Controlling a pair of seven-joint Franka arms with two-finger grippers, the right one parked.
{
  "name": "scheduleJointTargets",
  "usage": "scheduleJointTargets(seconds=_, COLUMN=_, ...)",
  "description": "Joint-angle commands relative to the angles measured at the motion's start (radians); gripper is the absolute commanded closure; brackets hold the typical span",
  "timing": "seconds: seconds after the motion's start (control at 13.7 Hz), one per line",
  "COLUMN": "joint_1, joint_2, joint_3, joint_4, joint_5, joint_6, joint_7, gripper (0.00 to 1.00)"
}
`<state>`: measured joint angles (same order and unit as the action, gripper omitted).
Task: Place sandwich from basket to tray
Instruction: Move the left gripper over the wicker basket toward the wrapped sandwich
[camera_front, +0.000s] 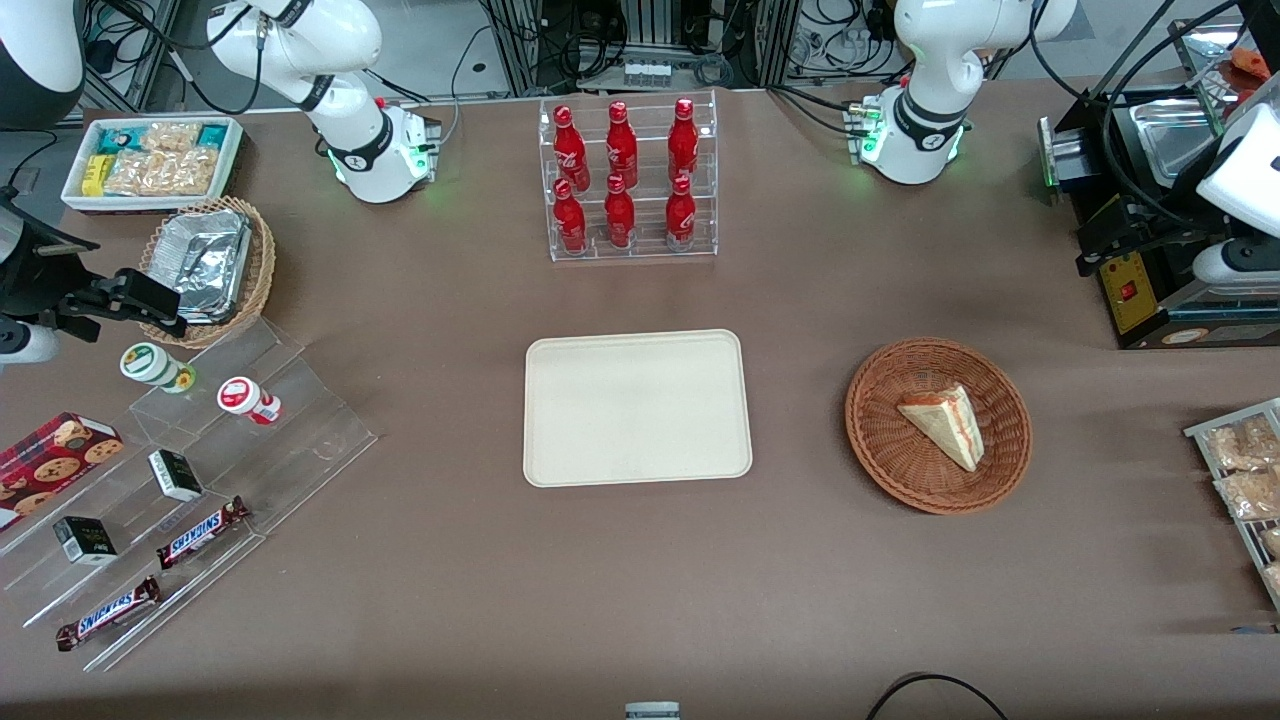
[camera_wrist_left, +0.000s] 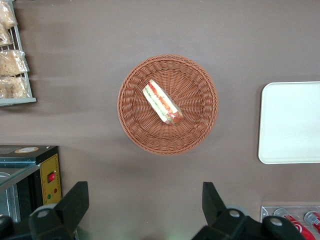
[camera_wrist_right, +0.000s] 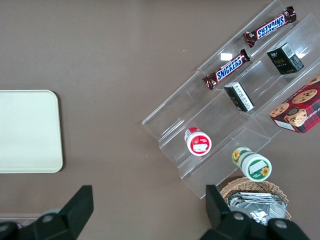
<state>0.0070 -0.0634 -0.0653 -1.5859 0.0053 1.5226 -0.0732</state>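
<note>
My gripper (camera_wrist_left: 145, 205) hangs high over the brown table (camera_front: 800, 300), its two black fingers (camera_wrist_left: 75, 200) spread wide and holding nothing.

Well away from me, at the parked arm's end, sit a white bin of snack packets (camera_front: 235, 160), a light tan wicker basket of foil containers (camera_front: 262, 270) and a clear stepped stand (camera_front: 300, 420) carrying chocolate bars (camera_front: 203, 532), small boxes and two little pots.

Closer in, a clear rack of red bottles (camera_front: 645, 250) stands in the middle of the table. Nearer the front camera than the rack lies the flat cream-white rectangular tray (camera_front: 637, 408), with nothing on it.

Below me, just ahead of my fingertips, is the round reddish-brown woven basket (camera_front: 890, 450). The pale triangular sandwich (camera_front: 945, 425) with red and green filling lies in the middle of its bowl. Only bare tabletop lies between basket and tray.

Beside me is a black machine with a yellow panel (camera_front: 1130, 290). A wire shelf of snack bags (camera_front: 1200, 430) lies beside the basket, toward my end of the table.
</note>
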Motion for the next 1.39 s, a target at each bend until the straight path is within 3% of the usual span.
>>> scheduleJointTargets(seconds=0.0, joint_1=-0.01, joint_2=0.004, joint_3=0.009, joint_4=0.015, joint_5=0.011, joint_6=-0.025, joint_7=0.009, gripper=0.0)
scheduleJointTargets(seconds=0.44, joint_1=-0.008, joint_2=0.08, joint_3=0.009, joint_4=-0.04, joint_5=0.025, joint_6=0.004, joint_7=-0.04, gripper=0.0)
scheduleJointTargets(seconds=0.88, joint_1=-0.008, joint_2=0.109, joint_3=0.005, joint_4=-0.274, joint_5=0.047, joint_6=0.259, joint_7=-0.12, gripper=0.0)
scheduleJointTargets(seconds=1.1, joint_1=-0.012, joint_2=0.128, joint_3=-0.001, joint_4=-0.388, joint_5=0.041, joint_6=0.455, joint_7=-0.447, gripper=0.0)
scheduleJointTargets(seconds=1.32, joint_1=-0.012, joint_2=0.128, joint_3=-0.001, joint_4=-0.482, joint_5=0.028, joint_6=0.586, joint_7=-0.578, gripper=0.0)
